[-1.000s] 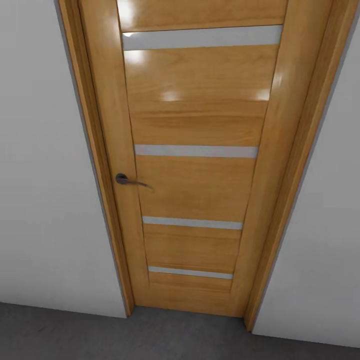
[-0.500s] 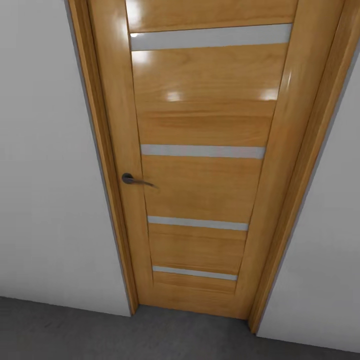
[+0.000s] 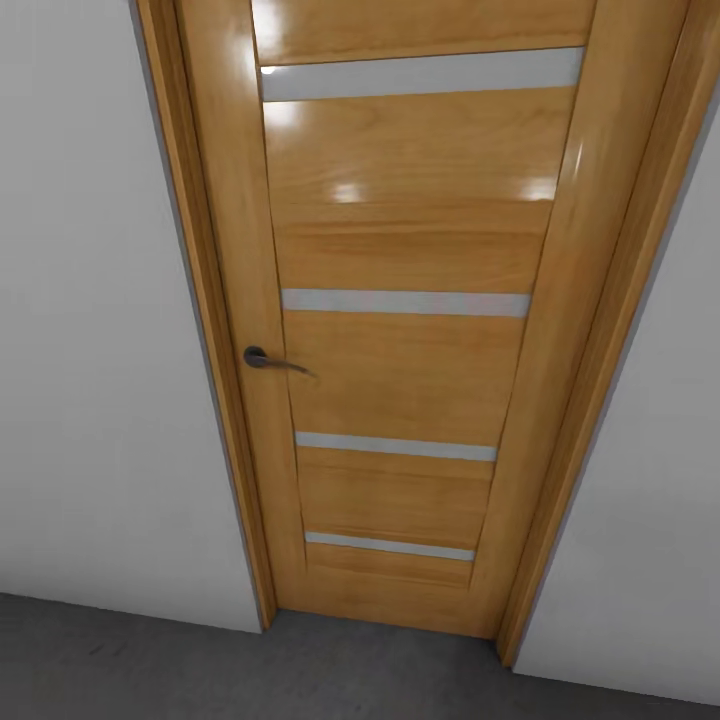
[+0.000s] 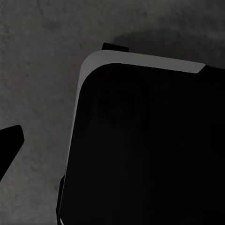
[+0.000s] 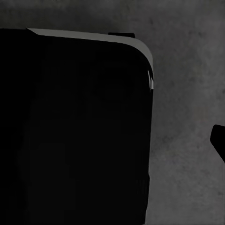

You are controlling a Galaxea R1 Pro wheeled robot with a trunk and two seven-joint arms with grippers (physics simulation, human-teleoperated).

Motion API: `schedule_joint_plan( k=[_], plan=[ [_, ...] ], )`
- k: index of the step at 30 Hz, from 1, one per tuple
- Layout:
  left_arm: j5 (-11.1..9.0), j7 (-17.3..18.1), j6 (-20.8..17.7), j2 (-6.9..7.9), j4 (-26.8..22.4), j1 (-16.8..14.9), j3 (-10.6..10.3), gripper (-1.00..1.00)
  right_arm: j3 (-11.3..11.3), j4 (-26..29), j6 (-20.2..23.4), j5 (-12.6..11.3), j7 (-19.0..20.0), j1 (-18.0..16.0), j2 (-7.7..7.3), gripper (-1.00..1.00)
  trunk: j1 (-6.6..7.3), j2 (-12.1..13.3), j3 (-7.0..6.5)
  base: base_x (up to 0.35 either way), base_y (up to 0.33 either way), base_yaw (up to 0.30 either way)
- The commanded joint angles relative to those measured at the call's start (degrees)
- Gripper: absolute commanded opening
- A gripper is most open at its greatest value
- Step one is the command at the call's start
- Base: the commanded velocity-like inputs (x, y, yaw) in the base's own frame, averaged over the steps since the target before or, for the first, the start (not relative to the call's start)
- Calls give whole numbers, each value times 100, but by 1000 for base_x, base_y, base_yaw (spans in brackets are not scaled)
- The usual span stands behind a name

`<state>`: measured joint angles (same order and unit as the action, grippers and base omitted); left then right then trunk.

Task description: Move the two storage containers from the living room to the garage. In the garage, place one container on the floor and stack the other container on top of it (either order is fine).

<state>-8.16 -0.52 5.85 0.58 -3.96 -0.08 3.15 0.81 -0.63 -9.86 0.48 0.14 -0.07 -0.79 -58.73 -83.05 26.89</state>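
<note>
The two storage containers are out of view. In the head view I face a shut wooden door (image 3: 400,300) with a dark lever handle (image 3: 268,360), set in a plain light grey wall (image 3: 90,400). Dark grey concrete floor (image 3: 150,650) runs along its foot. In the left wrist view one black fingertip (image 4: 9,143) hangs over that floor (image 4: 37,56) beside the robot's black base (image 4: 140,150). In the right wrist view another black fingertip (image 5: 218,140) sits over the floor (image 5: 187,70) next to the base (image 5: 75,131). Nothing is seen held.
The door has several pale horizontal glass strips (image 3: 405,302) and a wooden frame (image 3: 590,380). Grey wall (image 3: 650,520) continues on the right of the frame. The door stands close in front of me.
The whole head picture shifted slightly to the right between one second and half a second ago, so the camera moved. Since then nothing has changed.
</note>
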Motion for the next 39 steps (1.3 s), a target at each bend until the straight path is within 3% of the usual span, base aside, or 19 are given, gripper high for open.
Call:
schedule_joint_plan(
  k=[1, 10, 12, 14, 17, 19, 21, 22, 23, 25, 29, 35, 37, 39],
  plan=[
    [-19, 0, 13, -1, 0, -1, 28, 100, 5, -7, -29, 5, -1, -2, 1, 100, 0, -2, 4, 0, 0, 0],
    [-19, 0, 15, 3, 0, -1, 28, 100, -2, -7, -50, -17, -14, -2, 18, 100, 0, -2, 4, 0, 0, 0],
    [-19, -8, 15, 3, 0, -1, 35, 100, -4, 47, -13, -25, -22, -2, -61, 100, 0, -2, 4, 0, 0, 0],
    [-19, -9, 13, -3, 0, -1, 36, 100, -26, 212, 11, -14, -7, -2, -386, 100, 0, -2, 4, 0, 0, 0],
    [-19, -9, 13, -9, 0, -1, 36, 100, -36, 1027, 216, -10, 4, -2, -676, 100, 0, -2, 4, 0, 0, 0],
    [-19, -9, 14, -13, 0, -1, 36, 100, -39, 2276, 923, 3, 1, -4, -772, 100, 0, -2, 4, 0, 0, 0],
    [-19, -9, 13, -14, 0, -1, 36, 100, -34, 3406, 1721, 39, 4, -32, -769, 100, 0, -2, 4, 0, 0, 0],
    [-19, -9, 13, -14, 0, -1, 36, 100, -32, 3607, 1862, 66, 4, -54, -767, 100, 0, -2, 4, 0, 0, 0],
    [-19, -9, 13, -16, 0, -1, 36, 100, -30, 4148, 2245, 217, 16, -194, -725, 100, 0, -2, 4, 0, 0, 0],
    [-19, -9, 13, -18, 0, -1, 36, 100, -28, 4528, 2562, 421, 31, -392, -588, 100, 0, -2, 4, 0, 0, 0],
    [-19, -9, 19, -22, 0, -1, 36, 100, 25, 5013, 3316, 941, 55, -894, 26, 100, 0, -2, 4, 0, 0, 0],
    [-13, -9, 21, -26, 0, -1, 36, 100, 69, 6076, 4045, 1232, 81, -1172, 574, 100, 0, -2, 4, 0, 0, 0],
    [-12, -9, 17, -26, 0, -1, 36, 100, 185, 6492, 4275, 1264, 81, -1201, 784, 100, 0, -2, 4, 0, 0, 0],
    [-11, -5, 15, -24, 0, -1, 36, 100, 532, 6931, 4525, 1291, 57, -1265, 989, 100, 0, -2, 4, 0, 0, 0]
  ],
)
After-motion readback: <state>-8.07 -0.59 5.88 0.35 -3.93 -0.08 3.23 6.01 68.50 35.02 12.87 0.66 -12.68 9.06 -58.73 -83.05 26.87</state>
